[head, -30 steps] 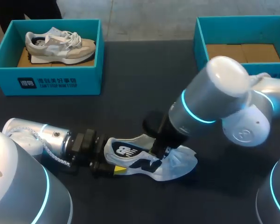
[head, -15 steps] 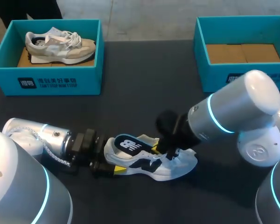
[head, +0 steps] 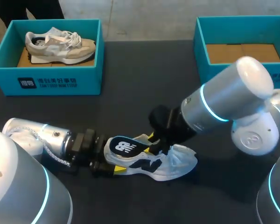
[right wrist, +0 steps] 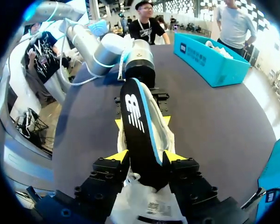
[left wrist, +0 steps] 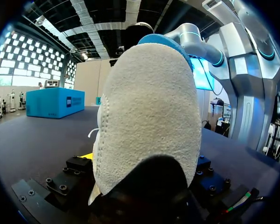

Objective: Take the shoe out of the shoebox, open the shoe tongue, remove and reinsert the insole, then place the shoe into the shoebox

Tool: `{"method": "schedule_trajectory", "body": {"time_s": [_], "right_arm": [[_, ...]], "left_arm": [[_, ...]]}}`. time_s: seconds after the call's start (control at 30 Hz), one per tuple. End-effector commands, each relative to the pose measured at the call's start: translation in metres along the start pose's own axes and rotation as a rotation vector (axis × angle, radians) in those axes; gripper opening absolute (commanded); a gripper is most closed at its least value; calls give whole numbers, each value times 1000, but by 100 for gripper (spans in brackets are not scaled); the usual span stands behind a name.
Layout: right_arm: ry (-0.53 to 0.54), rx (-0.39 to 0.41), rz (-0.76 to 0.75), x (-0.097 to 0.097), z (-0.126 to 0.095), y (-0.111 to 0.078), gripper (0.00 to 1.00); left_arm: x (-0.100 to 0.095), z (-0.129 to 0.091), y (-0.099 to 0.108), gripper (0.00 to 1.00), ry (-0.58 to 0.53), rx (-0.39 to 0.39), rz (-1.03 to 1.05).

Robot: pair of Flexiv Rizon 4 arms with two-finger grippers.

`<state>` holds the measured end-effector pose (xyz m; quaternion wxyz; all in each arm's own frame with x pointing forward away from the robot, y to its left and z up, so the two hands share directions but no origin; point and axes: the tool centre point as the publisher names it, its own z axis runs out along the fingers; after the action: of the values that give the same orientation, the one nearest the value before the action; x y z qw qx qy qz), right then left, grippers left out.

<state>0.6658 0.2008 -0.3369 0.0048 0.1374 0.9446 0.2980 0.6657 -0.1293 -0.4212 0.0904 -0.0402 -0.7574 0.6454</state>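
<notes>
The white shoe [head: 170, 163] lies on the dark table [head: 140, 93], between my two arms. Its heel points at the left gripper [head: 113, 163], which is closed on that heel, and its toe points the other way. The right gripper [right wrist: 144, 156] is closed on the dark insole [head: 123, 147], pinching it from both sides. The insole runs the same way as the shoe: away from the right fingers, toward the left gripper, its far end sticking up over the heel. So I think the next move must go along that line, and the right arm is nearer. The insole has a big white logo. The blue shoebox [head: 46, 77] at the back left has black writing on its front.
</notes>
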Motion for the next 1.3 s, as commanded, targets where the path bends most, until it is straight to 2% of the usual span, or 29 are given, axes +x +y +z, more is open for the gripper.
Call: {"method": "schedule_trajectory", "body": {"time_s": [0.03, 0.2, 0.53, 0.73, 0.87, 1.13, 1.3], "right_arm": [[26, 93, -8, 0, -6, 11, 45], [58, 146, -10, 3, -11, 20, 44], [150, 238, -111, 7, -16, 48, 42], [231, 240, -124, 5, -9, 54, 40], [301, 270, -138, 3, -4, 57, 38], [391, 303, -173, -2, 6, 64, 40], [458, 295, -198, -4, 13, 65, 42]], "left_arm": [[0, 1, 2, 0, -2, -2, -1], [0, 1, 2, 0, -2, -2, -1], [0, 1, 2, 0, -2, -2, -1], [0, 1, 2, 0, -2, -2, -1], [0, 1, 2, 0, -2, -2, -1], [0, 1, 2, 0, -2, -2, -1], [0, 1, 2, 0, -2, -2, -1]]}}
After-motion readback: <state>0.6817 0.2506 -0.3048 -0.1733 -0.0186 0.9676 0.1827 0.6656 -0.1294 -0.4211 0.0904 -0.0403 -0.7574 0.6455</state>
